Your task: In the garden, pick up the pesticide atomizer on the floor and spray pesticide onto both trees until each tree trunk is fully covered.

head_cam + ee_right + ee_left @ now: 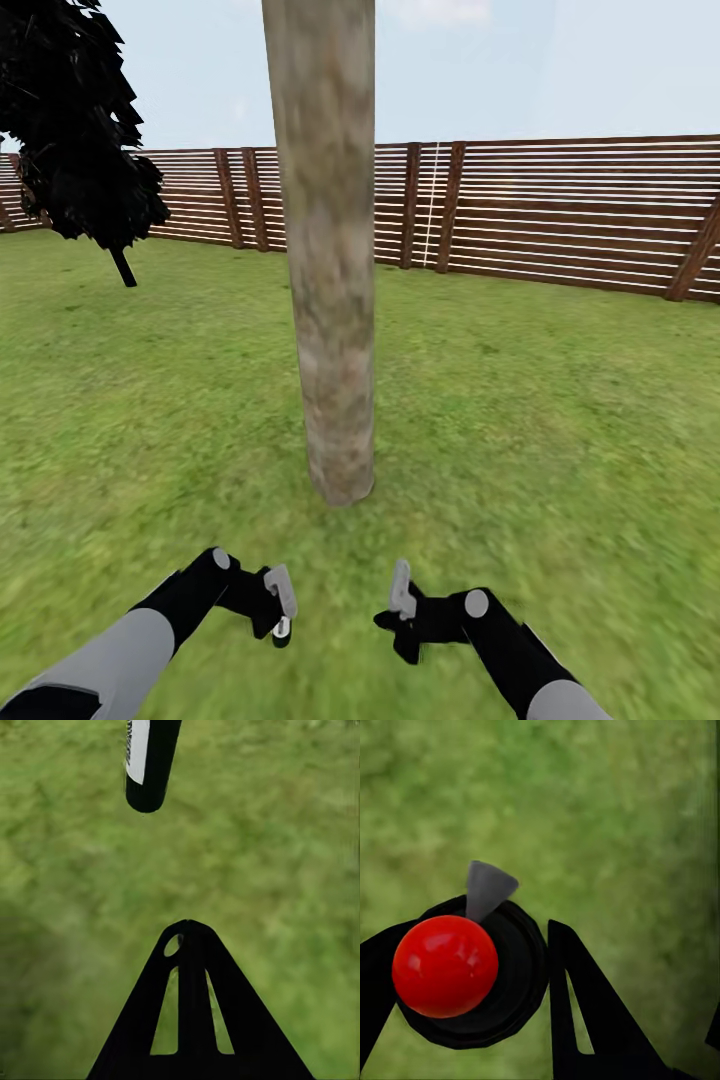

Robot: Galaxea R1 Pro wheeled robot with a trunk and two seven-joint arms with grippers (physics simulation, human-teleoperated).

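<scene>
Across the wide green lawn (560, 420), ringed by the brown horizontal-slat wooden fence (570, 215), the thick pale grey-tan mottled tree trunk (328, 250) rises straight ahead, a dark-leaved smaller tree (80, 130) well off to its left. Near the trunk's foot, the left tool (280, 608) pinches the black pesticide atomizer with its red ball top and grey nozzle (446, 966) over the grass. Right of it, whether the right tool (403, 606) is spread or pressed together I cannot tell.

No readable text, numbers or signs – white label on black bottle (146, 761) – illegible
</scene>
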